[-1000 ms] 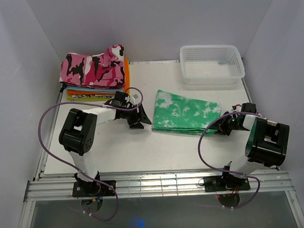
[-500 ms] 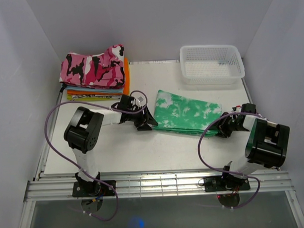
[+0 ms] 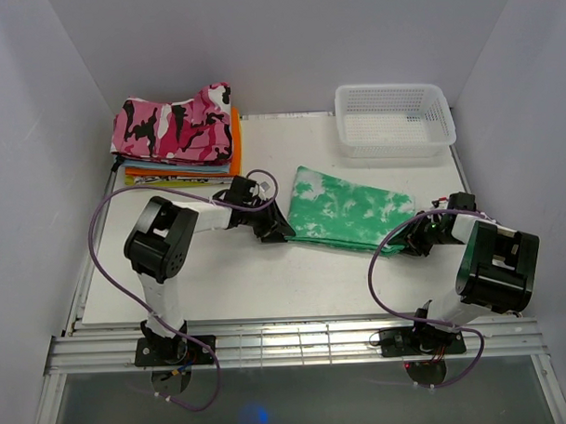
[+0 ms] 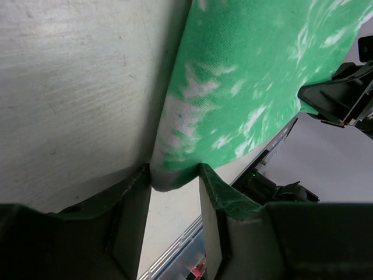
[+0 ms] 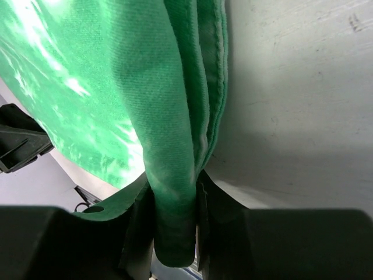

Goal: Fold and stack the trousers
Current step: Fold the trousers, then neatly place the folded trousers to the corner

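White table [image 3: 220, 279]: folded mint-green, white-blotched soft fabric trousers [image 3: 348, 210] lie mid-table, between both grippers. Right gripper [image 3: 416, 237] clenched on right-hand fold edge, layers pinched. Left gripper [image 3: 276, 229] straddles left near corner. Fabric fills gap; clamped or loose, cannot tell.

- The left gripper [image 3: 276, 228] is moving right across the table, away from its earlier spot just beside the trousers [image 3: 348, 210].
- It is now reaching their near left corner.
- Its fingers [image 4: 131, 192] are closing on that folded corner, the fabric filling the gap.
- The left arm's elbow [image 3: 159, 249] is swinging right with it.
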You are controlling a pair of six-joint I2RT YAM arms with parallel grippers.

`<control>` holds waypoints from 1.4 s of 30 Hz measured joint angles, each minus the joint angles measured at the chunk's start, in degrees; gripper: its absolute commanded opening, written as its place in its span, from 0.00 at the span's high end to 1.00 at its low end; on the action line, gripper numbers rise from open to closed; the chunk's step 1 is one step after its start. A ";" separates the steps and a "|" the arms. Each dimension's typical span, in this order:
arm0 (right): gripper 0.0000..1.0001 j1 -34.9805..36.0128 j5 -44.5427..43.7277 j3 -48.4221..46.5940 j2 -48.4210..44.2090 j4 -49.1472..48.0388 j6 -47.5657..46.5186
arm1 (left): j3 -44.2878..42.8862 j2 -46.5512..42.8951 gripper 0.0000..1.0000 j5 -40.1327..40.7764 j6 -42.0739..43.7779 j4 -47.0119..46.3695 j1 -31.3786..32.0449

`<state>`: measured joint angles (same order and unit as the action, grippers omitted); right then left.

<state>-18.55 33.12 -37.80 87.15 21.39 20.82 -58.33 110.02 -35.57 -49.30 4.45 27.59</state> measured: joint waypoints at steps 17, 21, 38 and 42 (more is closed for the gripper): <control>0.92 4.33 -2.58 -5.79 0.57 4.94 -1.57 | -3.65 -1.66 1.00 6.01 14.14 5.73 1.22; 0.92 9.16 -5.44 -9.97 -0.83 5.92 -2.29 | -5.29 -5.77 1.00 10.01 22.40 10.43 1.25; 0.92 23.10 -16.59 -20.17 -7.30 5.60 -7.15 | -11.76 -14.69 1.00 20.63 44.33 16.11 1.42; 0.92 25.24 -18.25 -22.05 -7.65 5.38 -7.72 | -13.22 -15.89 1.00 22.47 47.39 16.09 1.40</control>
<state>6.70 14.87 -59.86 79.50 26.76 13.10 -71.55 94.13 -13.10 -1.91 20.53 28.99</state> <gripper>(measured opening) 0.283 0.047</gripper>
